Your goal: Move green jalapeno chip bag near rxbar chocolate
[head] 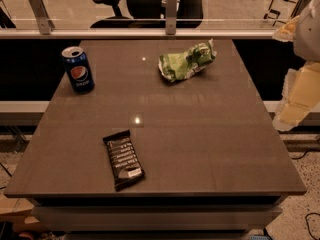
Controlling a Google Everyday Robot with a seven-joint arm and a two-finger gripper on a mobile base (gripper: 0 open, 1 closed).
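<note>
Fingers (296, 101) apart, gripper (286, 76) hovers at right edge; green jalapeno chip bag (187, 60) lies lengthwise left-right.

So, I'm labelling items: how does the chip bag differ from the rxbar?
The green jalapeno chip bag is green and crumpled, far back; the rxbar chocolate is black and flat, near the front edge. Both lie on the table, away from the gripper at the picture's right.

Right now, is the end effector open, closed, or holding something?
End effector: at the right edge, beside the table; state cannot be told. The green jalapeno chip bag lies apart from it.
</note>
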